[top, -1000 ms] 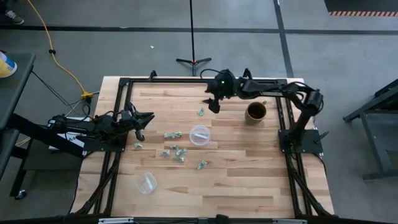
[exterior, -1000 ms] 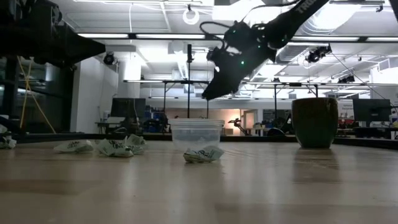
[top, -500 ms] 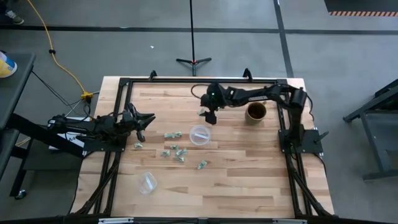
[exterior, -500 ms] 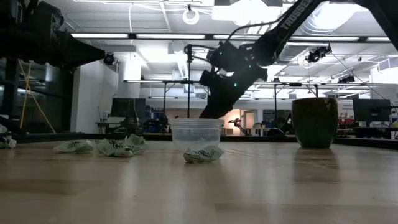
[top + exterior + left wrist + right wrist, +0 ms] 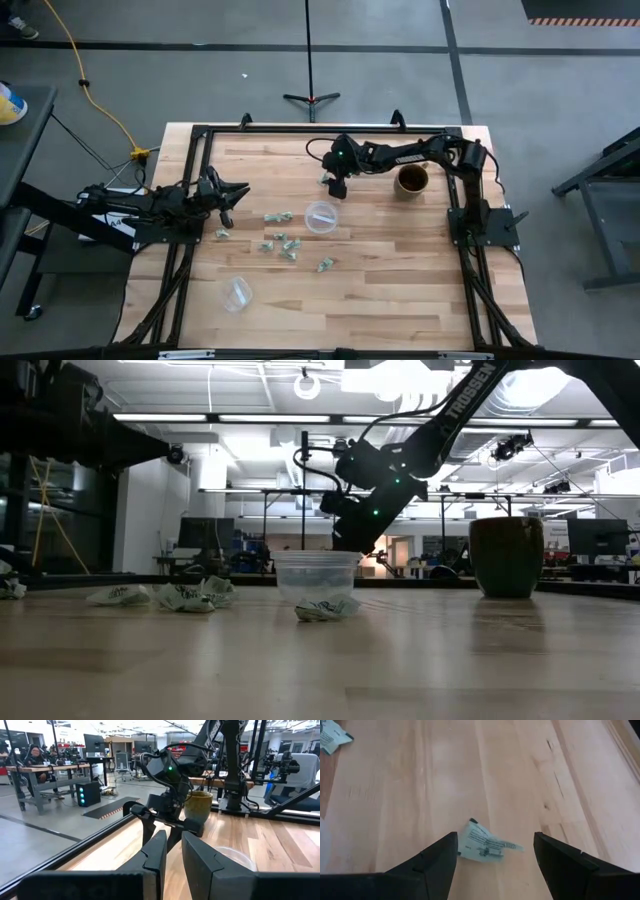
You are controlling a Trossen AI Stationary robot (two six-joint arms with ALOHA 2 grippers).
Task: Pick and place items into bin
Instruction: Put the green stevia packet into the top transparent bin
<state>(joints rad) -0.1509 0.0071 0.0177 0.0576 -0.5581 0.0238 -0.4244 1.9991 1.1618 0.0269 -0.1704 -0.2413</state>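
Several tiny pale green-grey pieces (image 5: 285,243) lie flat on the wooden table, left of and in front of an upright clear cup (image 5: 321,216). One more piece (image 5: 323,180) lies alone beyond the cup. My right gripper (image 5: 334,186) is low over that piece, open. In the right wrist view the piece (image 5: 487,845) lies on the table between the two fingers of my right gripper (image 5: 495,840), and neither finger touches it. My left gripper (image 5: 226,207) waits at the table's left edge with its fingers (image 5: 159,851) close together on nothing.
A brown mug (image 5: 411,179) stands right of my right gripper. A second clear cup (image 5: 238,292) lies near the front left. In the low view a piece (image 5: 325,608) lies in front of the upright cup (image 5: 316,572). A black frame (image 5: 200,135) borders the table.
My right gripper has come down from well above the table and moved toward the table's left and near edge, ending low over the lone piece beyond the clear cup. The pieces, cups and mug have stayed where they were.
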